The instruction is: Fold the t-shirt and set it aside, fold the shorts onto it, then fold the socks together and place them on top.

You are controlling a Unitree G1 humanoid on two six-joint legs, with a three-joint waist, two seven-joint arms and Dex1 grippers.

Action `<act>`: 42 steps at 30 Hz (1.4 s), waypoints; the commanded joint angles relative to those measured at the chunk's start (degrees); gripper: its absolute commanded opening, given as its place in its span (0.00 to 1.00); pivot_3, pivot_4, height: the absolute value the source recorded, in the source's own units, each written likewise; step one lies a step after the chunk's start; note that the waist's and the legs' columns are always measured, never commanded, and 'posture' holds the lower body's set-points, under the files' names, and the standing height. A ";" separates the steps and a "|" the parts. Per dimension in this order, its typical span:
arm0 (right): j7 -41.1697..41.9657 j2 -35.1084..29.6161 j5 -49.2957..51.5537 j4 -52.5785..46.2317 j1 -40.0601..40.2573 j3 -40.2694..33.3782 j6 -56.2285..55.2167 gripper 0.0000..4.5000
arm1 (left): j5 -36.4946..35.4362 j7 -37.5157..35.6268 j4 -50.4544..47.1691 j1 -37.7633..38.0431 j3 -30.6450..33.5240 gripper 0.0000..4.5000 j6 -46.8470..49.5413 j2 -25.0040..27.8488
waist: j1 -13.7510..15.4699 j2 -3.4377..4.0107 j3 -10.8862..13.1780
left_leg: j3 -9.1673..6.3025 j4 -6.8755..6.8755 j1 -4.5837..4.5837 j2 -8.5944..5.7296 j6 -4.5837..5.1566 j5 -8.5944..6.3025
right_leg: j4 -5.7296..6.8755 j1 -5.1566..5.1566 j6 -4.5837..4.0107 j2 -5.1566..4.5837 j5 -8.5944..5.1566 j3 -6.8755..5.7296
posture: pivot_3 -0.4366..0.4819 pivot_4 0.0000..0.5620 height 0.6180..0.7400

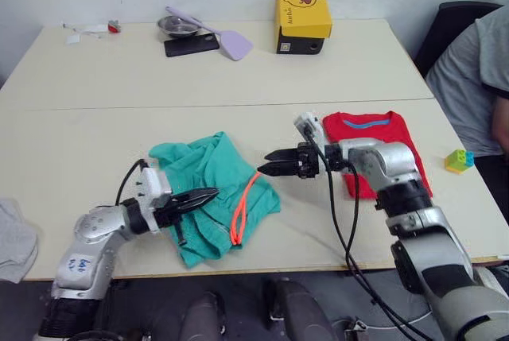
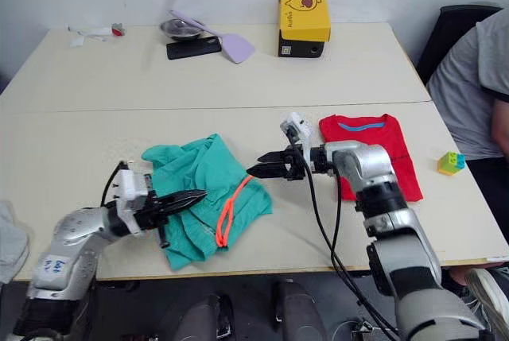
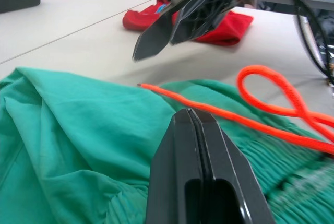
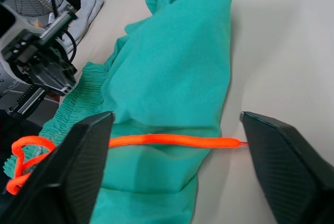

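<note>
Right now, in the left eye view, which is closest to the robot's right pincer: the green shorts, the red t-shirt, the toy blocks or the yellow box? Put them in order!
From the right pincer:
1. Green shorts, right beside its tips, toward the robot's left.
2. Red t-shirt, folded behind it, on the right.
3. Toy blocks, near the right table edge.
4. Yellow box, at the far side of the table.

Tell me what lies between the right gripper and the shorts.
Bare tabletop. In the left eye view the right gripper hovers just off the shorts, beside their orange drawstring; nothing else lies between.

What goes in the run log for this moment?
t-shirt folded, set aside | shorts crumpled | left gripper shut, over shorts | right gripper open beside them
</note>
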 commanded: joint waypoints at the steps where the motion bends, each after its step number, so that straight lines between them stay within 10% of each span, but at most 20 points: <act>1: 4.19 2.36 -3.96 7.06 -4.57 5.70 0.66 0.98 | -3.10 -2.71 -3.29 3.45 2.97 0.00 0.22 2.06 | -0.10 0.01 0.00 | 0.01 0.01 -0.01 0.01 -0.01 -0.02 | -0.02 -0.02 -0.01 0.02 -0.01 0.01 | 0.48 0.27 1.00; 8: 6.71 10.15 -8.27 19.25 -10.87 7.55 -1.44 1.00 | -5.73 -3.71 -4.96 10.61 7.80 0.08 1.82 4.12 | -0.88 -0.01 -0.01 | -0.01 0.04 -0.02 0.00 0.03 -0.06 | -0.03 0.00 -0.03 -0.05 -0.01 -0.02 | 0.48 0.27 1.00; 18: 9.27 18.28 -14.71 27.08 -14.31 9.73 -4.81 1.00 | -5.47 -4.06 -6.38 14.83 10.65 0.76 -0.75 3.38 | -2.18 -0.02 -0.02 | -0.04 -0.29 0.07 0.02 -0.08 -0.06 | -0.05 -0.02 -0.17 -0.06 -0.09 -0.07 | 0.48 0.27 1.00; 22: 7.65 19.53 -15.57 28.10 -14.13 7.68 -6.47 0.80 | -5.94 -5.94 -5.71 16.41 13.34 1.00 -3.67 4.09 | -2.91 -0.05 -0.04 | -0.04 -0.49 0.17 0.02 -0.21 0.03 | -0.05 -0.02 -0.23 -0.04 -0.13 -0.07 | 0.48 0.27 1.00; 32: 8.01 13.46 -12.59 19.33 -10.69 2.12 0.38 0.03 | -7.62 -5.25 -4.30 14.67 17.38 1.00 -3.43 3.66 | -2.72 -0.07 -0.05 | -0.11 -0.75 0.10 0.00 -0.31 0.10 | -0.13 -0.11 -0.39 -0.07 -0.22 -0.17 | 0.48 0.27 1.00; 42: 3.76 -3.79 -2.84 -10.33 -2.90 -6.87 20.95 0.01 | -8.21 -3.58 -5.98 12.39 14.31 1.00 -1.98 2.50 | -1.25 -0.04 -0.03 | -0.13 -0.77 -0.28 -0.07 -0.24 0.12 | -0.22 -0.49 -0.32 -0.10 -0.18 -0.19 | 0.48 0.27 1.00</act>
